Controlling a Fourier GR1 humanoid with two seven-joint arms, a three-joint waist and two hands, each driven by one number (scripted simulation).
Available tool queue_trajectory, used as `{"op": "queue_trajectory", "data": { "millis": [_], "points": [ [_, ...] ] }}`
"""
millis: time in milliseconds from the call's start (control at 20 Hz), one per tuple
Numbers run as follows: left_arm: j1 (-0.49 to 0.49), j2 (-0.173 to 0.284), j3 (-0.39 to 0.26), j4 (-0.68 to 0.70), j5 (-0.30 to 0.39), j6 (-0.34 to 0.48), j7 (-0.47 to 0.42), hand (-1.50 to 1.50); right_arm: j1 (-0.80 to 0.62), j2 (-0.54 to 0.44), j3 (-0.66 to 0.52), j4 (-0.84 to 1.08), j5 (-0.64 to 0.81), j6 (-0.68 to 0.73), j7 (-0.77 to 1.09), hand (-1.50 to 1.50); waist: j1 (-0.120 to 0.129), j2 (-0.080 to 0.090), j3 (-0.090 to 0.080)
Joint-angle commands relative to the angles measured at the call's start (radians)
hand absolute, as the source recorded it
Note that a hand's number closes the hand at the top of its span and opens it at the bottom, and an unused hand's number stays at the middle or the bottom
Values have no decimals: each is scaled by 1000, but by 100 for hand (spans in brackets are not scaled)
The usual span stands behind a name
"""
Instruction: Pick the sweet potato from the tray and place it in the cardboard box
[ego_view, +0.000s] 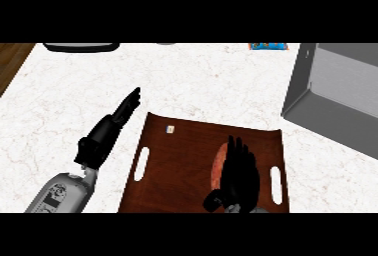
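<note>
A brown wooden tray (184, 150) with slot handles lies on the counter at the lower middle. On its right half lies the orange-brown sweet potato (220, 161), mostly hidden under my right hand (238, 175). That hand hangs over it with fingers stretched forward and slightly bent; only the potato's left edge shows. Whether the fingers touch the potato cannot be told. My left hand (111, 127) rests left of the tray, fingers straight and pointing up and to the right, holding nothing. The box (336, 95) looks grey here and stands at the right edge, beyond the tray.
A small white tag (170, 129) sits on the tray's far left part. A dark rounded object (81, 46) and a blue item (269, 46) lie along the counter's far edge. Wooden floor (11, 60) shows past the counter's left corner.
</note>
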Motion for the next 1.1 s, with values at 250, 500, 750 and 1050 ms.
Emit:
{"op": "queue_trajectory", "data": {
  "millis": [250,500,750,1050],
  "points": [
    [17,4,31,-26,-11,-24,13,0,-57,15,6,111,-6,-44,215,-150,4,0,0],
    [8,-71,-1,11,-53,7,15,0,-24,15,4,117,-1,-49,173,-150,-5,0,0],
    [13,-29,44,-33,-37,-45,42,0,-34,15,-36,145,-11,-2,112,150,-2,-1,0],
    [36,-16,77,-52,-28,-76,28,0,-39,15,14,201,121,-92,104,150,2,-2,0]
  ]
}}
